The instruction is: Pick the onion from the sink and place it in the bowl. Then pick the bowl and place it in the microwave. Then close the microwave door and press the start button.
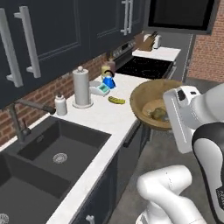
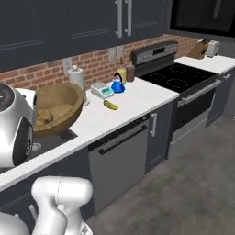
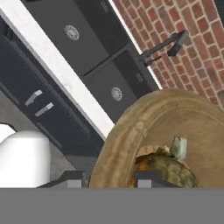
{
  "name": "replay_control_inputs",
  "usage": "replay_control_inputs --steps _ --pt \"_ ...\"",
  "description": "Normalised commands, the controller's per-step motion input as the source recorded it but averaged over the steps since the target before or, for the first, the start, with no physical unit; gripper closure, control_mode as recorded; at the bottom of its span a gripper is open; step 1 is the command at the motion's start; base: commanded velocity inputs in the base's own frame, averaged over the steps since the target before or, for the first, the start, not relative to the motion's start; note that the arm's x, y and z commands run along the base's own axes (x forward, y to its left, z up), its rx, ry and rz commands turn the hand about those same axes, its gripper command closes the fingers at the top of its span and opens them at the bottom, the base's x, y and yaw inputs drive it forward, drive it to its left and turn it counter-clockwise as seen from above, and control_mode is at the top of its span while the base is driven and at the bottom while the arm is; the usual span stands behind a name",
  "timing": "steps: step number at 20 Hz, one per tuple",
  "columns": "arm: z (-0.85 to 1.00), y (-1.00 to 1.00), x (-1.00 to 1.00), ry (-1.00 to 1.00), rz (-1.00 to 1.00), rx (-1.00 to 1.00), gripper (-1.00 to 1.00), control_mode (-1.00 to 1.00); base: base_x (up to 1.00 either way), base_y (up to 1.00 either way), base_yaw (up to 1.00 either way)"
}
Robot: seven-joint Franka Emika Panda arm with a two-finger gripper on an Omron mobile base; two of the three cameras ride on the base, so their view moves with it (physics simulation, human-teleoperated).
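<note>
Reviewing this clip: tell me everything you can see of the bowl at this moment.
The bowl is large, round, light-brown wood with thick walls and visible grain. It is off the counter, tilted, carried in the air past the counter's front edge with the sink behind it. The gripper is shut on its near rim, one finger inside and one outside. The onion, golden-brown with a pale stub, lies inside near that rim.

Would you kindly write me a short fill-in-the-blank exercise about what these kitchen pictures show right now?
1. The small golden-brown onion lies inside the large light-brown wooden ____.
2. The bowl is lifted off the white counter, its rim between the robot's ____.
3. The matte black double-basin sink holds ____ onion.
4. A small yellow-green banana lies on the ____.

Missing words: bowl; jaws; no; counter
</note>
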Motion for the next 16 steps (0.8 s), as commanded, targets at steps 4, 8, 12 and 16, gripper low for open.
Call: replay_control_inputs --steps 4,8,12,16 --pt "0.00 0.00 0.00 0.00 0.00 0.00 1.00 1.00 0.00 -0.42 -0.81" --pt "0.00 0.00 0.00 0.00 0.00 0.00 1.00 1.00 0.02 -0.44 -0.74" --pt "0.00 0.00 0.00 0.00 0.00 0.00 1.00 1.00 0.42 -0.96 -0.40" --pt "0.00 0.00 0.00 0.00 0.00 0.00 1.00 1.00 0.47 -1.00 -0.17"
